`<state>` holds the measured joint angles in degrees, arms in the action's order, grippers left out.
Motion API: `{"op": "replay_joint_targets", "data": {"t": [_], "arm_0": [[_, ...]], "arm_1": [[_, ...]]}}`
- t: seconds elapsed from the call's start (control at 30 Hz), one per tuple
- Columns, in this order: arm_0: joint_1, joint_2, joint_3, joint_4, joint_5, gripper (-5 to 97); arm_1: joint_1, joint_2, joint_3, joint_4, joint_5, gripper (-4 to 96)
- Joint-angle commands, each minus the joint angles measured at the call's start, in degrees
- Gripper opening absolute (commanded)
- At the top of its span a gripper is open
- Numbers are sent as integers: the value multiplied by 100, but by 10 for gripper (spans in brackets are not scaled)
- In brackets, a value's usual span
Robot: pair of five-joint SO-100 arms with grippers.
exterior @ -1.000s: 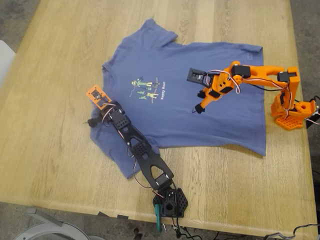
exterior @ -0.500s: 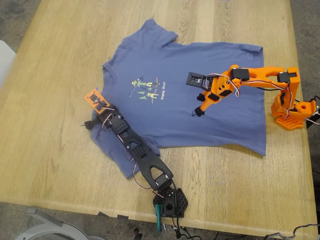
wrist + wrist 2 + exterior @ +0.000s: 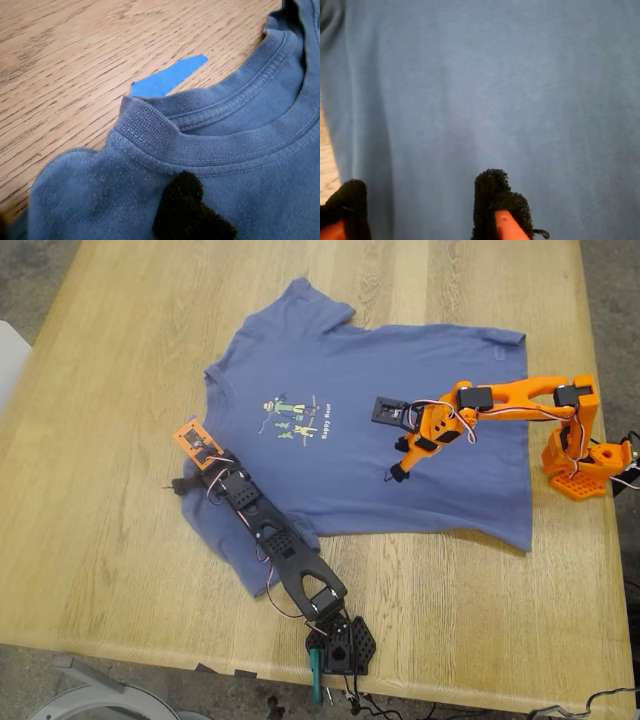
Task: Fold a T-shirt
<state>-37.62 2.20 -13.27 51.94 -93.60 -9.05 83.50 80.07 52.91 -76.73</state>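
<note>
The slate-blue T-shirt (image 3: pixel 380 430) lies spread flat on the wooden table, print up, collar toward the exterior view's left. My first gripper (image 3: pixel 182 485), on the black arm, is at the shirt's shoulder edge. In the first wrist view one black fingertip (image 3: pixel 187 207) rests on the fabric just below the ribbed collar (image 3: pixel 225 135); the other jaw is hidden. My second gripper (image 3: pixel 397 472), on the orange arm, is over the shirt's middle. Its black-padded fingers (image 3: pixel 495 195) stand apart above smooth blue fabric (image 3: pixel 485 85).
A blue tape scrap (image 3: pixel 167 77) lies on the table beside the collar. The black arm's base (image 3: pixel 340 645) is clamped at the table's near edge, the orange base (image 3: pixel 585 465) at the exterior view's right. Bare wood (image 3: pixel 110 340) surrounds the shirt.
My second gripper has moved toward the exterior view's left and lower over the shirt. My first gripper has shifted only slightly at the shoulder.
</note>
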Motion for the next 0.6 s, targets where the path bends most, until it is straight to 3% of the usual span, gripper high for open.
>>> {"op": "replay_joint_targets", "data": {"t": [0.0,0.43,0.57], "arm_0": [[193,0,-141,158,53,389],[308,-308,-272,158,-237,12],[343,-308,-281,158,-255,0]], "arm_1": [[70,88,211,-422,70,335],[123,-35,1187,-1670,141,355],[132,-26,1433,-1854,176,355]]}}
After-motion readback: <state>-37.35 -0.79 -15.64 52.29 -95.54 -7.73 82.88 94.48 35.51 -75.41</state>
